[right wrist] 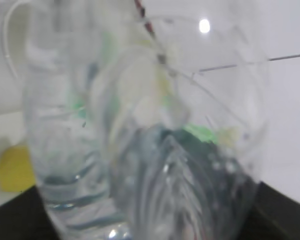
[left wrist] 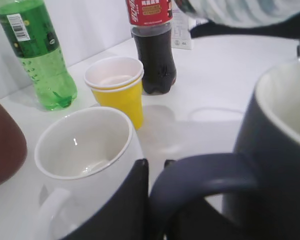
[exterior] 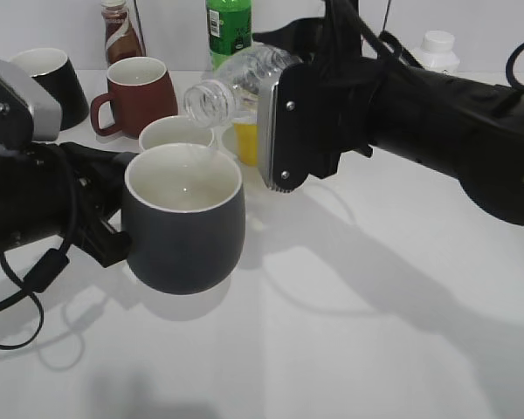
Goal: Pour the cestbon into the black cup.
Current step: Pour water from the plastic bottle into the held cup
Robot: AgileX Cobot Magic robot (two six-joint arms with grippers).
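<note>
My left gripper [exterior: 105,234] is shut on the loop handle of the black cup [exterior: 185,229], a large charcoal mug with a white inside, held above the table. The handle shows in the left wrist view [left wrist: 205,175] between the jaws [left wrist: 157,170]. My right gripper [exterior: 275,131] is shut on the cestbon [exterior: 236,80], a clear capless bottle tipped on its side with its mouth toward the cup's far rim. The bottle fills the right wrist view [right wrist: 155,150], blurred. Its green label is hidden by the gripper.
A white mug [exterior: 175,133] stands just behind the black cup. Behind it are a maroon mug [exterior: 140,94], a yellow cup [left wrist: 117,90], a green bottle [exterior: 227,26], a cola bottle [left wrist: 152,45], and a black mug [exterior: 51,78] far left.
</note>
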